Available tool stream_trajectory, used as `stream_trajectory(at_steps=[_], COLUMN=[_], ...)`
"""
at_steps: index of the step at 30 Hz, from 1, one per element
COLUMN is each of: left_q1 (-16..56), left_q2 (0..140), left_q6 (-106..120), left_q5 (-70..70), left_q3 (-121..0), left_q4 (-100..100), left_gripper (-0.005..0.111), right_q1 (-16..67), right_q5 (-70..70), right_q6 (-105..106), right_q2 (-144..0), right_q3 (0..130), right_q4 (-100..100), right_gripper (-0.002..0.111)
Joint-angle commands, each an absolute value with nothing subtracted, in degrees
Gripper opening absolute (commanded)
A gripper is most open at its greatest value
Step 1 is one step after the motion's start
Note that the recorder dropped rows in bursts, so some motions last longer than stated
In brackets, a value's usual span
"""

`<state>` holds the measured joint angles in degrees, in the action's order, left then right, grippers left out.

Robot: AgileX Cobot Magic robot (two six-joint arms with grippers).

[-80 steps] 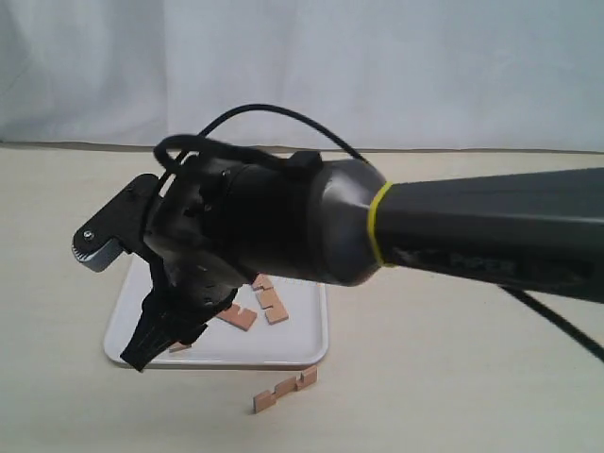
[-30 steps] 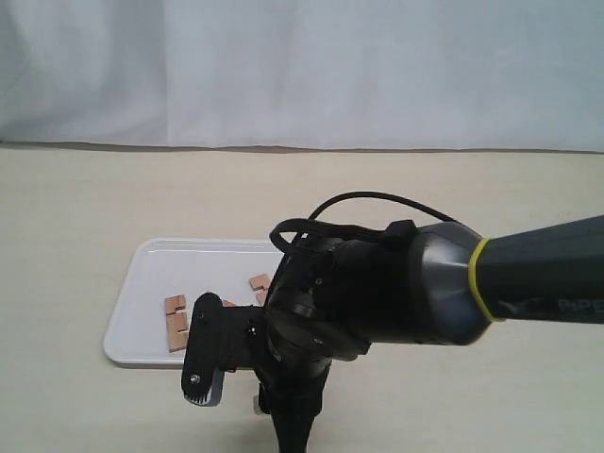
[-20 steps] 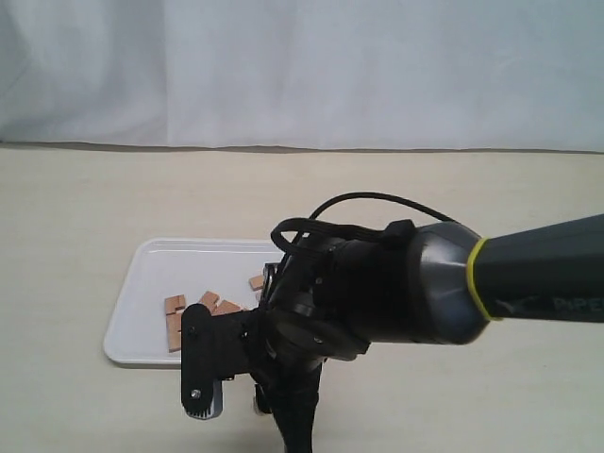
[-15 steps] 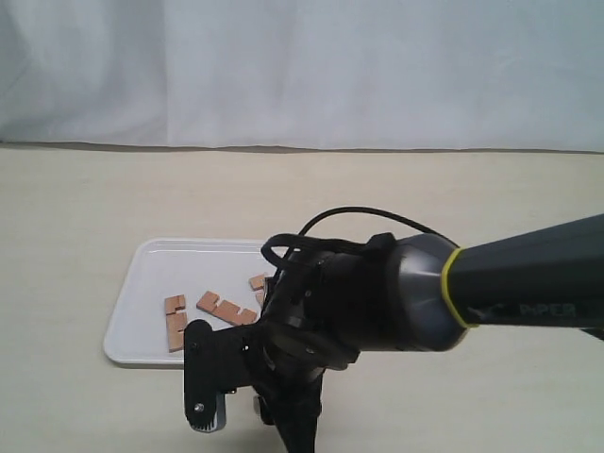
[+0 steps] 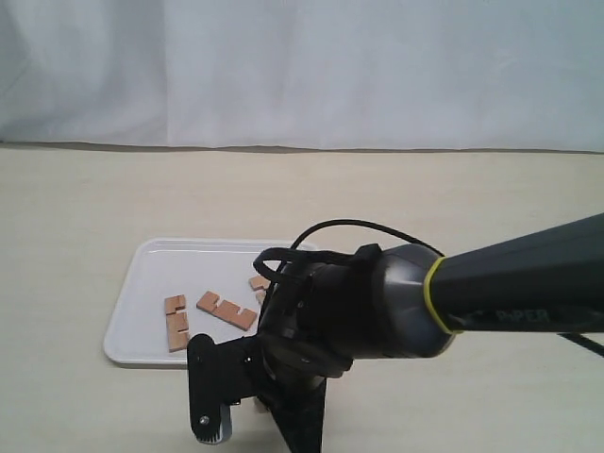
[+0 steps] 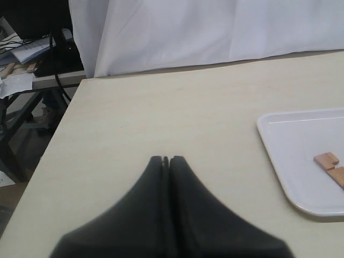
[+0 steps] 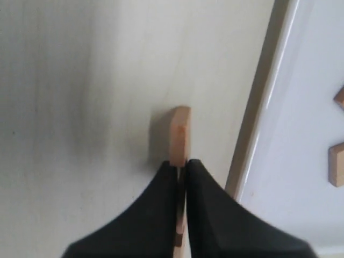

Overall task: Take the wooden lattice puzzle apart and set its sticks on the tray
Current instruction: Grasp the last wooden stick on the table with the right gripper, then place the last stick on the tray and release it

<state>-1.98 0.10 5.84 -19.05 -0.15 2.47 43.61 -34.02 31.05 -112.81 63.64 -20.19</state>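
The right gripper (image 7: 181, 164) pinches one stick (image 7: 180, 129) just beside the tray (image 7: 309, 97), perhaps resting on the table (image 7: 80, 107); the left gripper (image 6: 166, 159) is closed on nothing.

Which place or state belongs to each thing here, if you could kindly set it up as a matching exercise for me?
Things:
1. left gripper
2. right gripper
3. tray
4. gripped stick

Places or states:
A. white, with loose sticks lying in it
B. on edge, just outside the tray's rim
C. shut on nothing, over the bare table
D. shut on a stick

Pairs: 1-C; 2-D; 3-A; 4-B.
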Motion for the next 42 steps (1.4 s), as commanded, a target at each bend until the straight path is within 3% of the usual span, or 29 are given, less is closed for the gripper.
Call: stream_trajectory(at_steps=[1,6,13,22,29,32,37,39,42], left_q1=[-2.0,-2.0,-2.0,-2.0,-2.0,-2.0,-2.0,-2.0,-2.0], left_q2=[0.0,0.0,0.0,0.0,0.0,0.0,0.0,0.0,0.0], left_q6=[5.5,5.5,5.5,5.5,5.5,5.5,5.5,5.5,5.5], left_q5=[-18.5,-18.5,-18.5,-18.5,-18.5,-18.5,-18.5,-18.5,-18.5], left_q3=[0.0,0.0,0.0,0.0,0.0,0.0,0.0,0.0,0.0], left_q4=[2.4,2.4,2.4,2.4,2.4,2.4,2.4,2.4,2.4], left_gripper=[0.000,0.000,0.000,0.000,0.000,0.000,0.000,0.000,0.000], right_q1=[44.8,43.9,40.3,38.0,38.1,38.1,39.0,40.5,42.9], right_q5=[-33.8,-25.7,-21.1,-29.6,-35.2,-36.5,-38.2,-38.2,-38.2], right_q6=[30.5,21.7,-5.9,-42.7,-48.1,-51.3,-53.6,-53.3,-50.1], right_q2=[-108.8,-104.1,-105.4,-116.6,-123.6,-124.2,-122.2,-120.7,-117.7], right_q3=[63.7,63.8,64.1,73.4,79.0,79.6,79.8,79.8,79.8], right_q4=[-20.6,-23.2,-42.2,-60.2,-60.9,-60.9,-60.0,-59.5,-57.8], right_gripper=[0.005,0.005,0.005,0.005,0.006,0.018,0.052,0.058,0.057])
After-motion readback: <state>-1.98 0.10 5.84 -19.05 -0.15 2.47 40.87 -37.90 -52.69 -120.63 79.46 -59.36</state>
